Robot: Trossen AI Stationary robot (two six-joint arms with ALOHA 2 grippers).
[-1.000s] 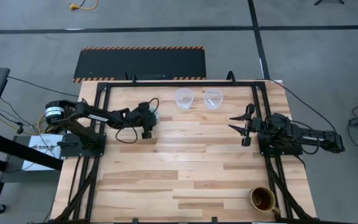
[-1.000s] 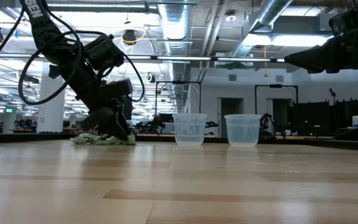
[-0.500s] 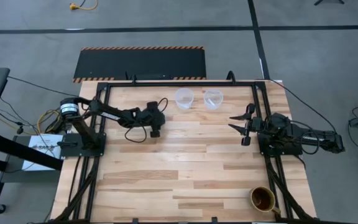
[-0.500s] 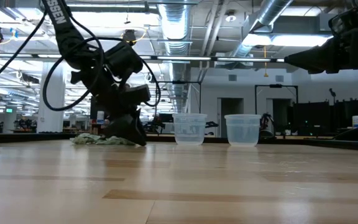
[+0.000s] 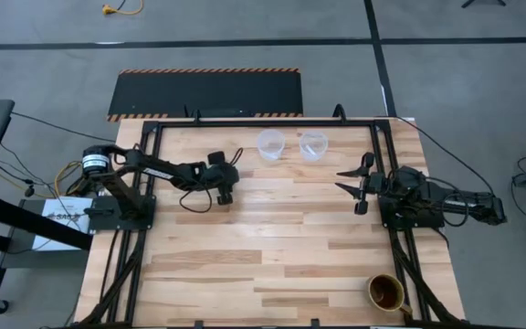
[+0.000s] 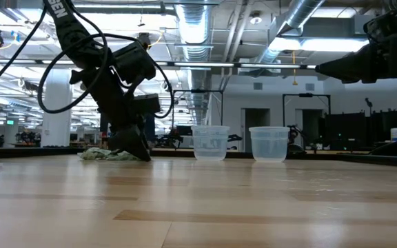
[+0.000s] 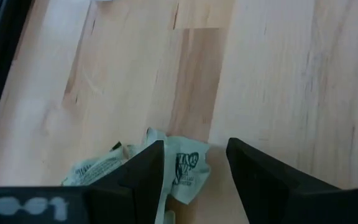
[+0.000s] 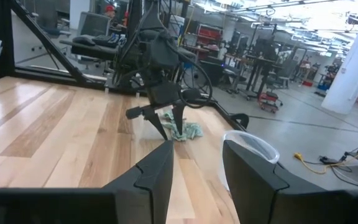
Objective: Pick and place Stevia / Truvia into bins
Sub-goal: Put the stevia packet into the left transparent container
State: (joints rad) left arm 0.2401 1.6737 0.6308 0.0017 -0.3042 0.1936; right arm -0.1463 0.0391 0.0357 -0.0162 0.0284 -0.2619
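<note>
Green-printed packets between gripper fingers

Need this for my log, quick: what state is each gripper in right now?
Left gripper: open, fingers straddling a packet in the Stevia packets pile, nothing gripped yet.
Right gripper: open, empty, waiting at the table's right side.
</note>
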